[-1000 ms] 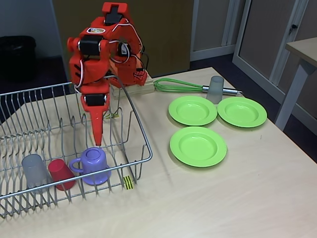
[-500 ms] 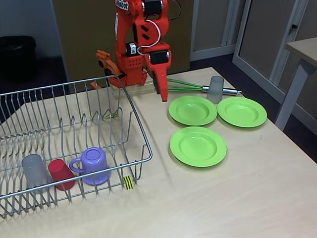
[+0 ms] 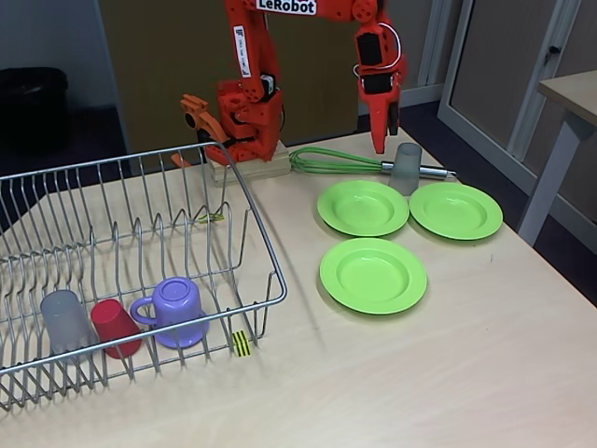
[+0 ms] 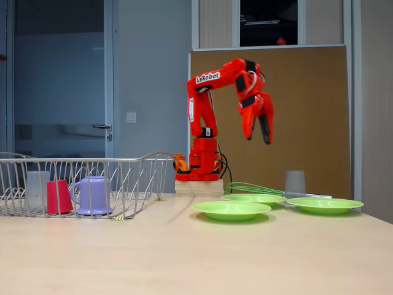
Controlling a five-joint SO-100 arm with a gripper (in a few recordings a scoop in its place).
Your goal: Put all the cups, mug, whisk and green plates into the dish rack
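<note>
A: An office corner, brown board behind, and a pale wooden worktop (image 3: pixel 448 373) carrying everything. The large silver wire dish rack (image 3: pixel 254 238) fills its left end; a translucent grey tumbler (image 3: pixel 65 320), a short red cup (image 3: pixel 116 328) and the lilac plastic mug (image 3: pixel 173 312) sit upside down along the rack's front edge.

B: And outside the rack?

A: Three round lime-green plates (image 3: pixel 373 274) lie clustered toward the right side. At the far edge lies the whisk (image 3: pixel 338 161) with green wire loops and a silver handle, and a second translucent grey tumbler (image 3: pixel 407 168), also inverted, stands right against that handle.

B: Where is the orange arm's end effector (image 4: pixel 258 126)?

A: High above the far edge, nearly over that grey tumbler, well clear of it. Its fingers (image 4: pixel 267 128) are parted a little and hold nothing.

B: So the tumbler looks like the next pick?

A: That's my reading. To do it well, I'd spread the fingers wider, come straight down so they straddle the tumbler's walls, and grip mid-height. The plastic is light and smooth, so an off-centre touch could tip it or shove it along the whisk handle. Lift clear before swinging toward the rack.
</note>
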